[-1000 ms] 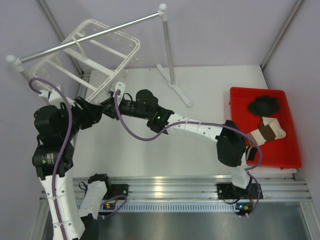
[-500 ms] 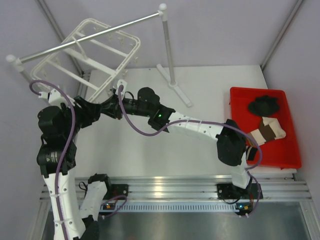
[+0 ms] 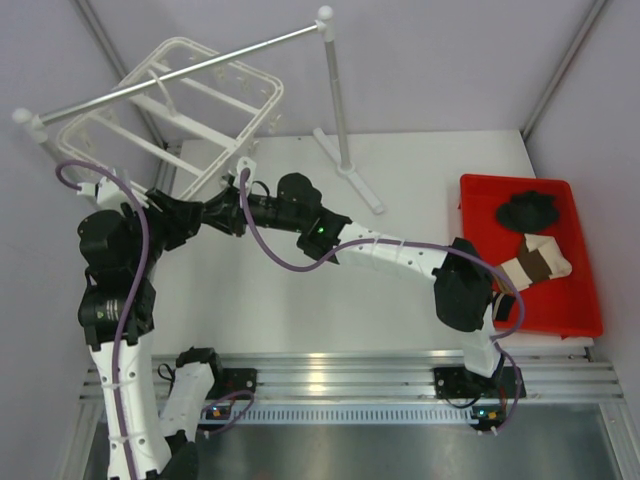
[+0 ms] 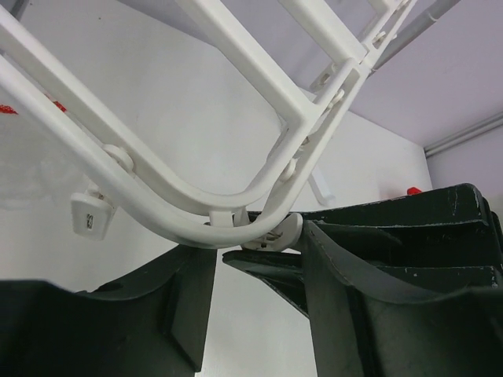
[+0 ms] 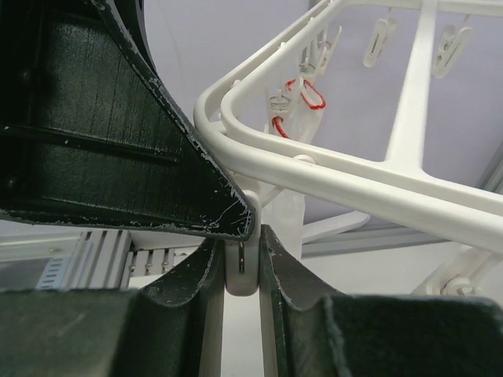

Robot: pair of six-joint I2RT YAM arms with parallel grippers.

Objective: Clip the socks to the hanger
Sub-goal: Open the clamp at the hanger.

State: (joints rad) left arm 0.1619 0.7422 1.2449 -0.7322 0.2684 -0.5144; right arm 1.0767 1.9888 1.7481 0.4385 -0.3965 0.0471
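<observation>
Right gripper: I'm pinching a clip on the hanger.
Left gripper: spread, empty, beside it.
Socks: far right in the red bin, on my right arm's side.

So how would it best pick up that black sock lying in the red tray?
Pinch a raised fold near the middle of the black sock, coming straight down from above. It lies crumpled in a heap, so folds stand up to catch, and the walls of the red tray would probably block a sideways approach.
</observation>
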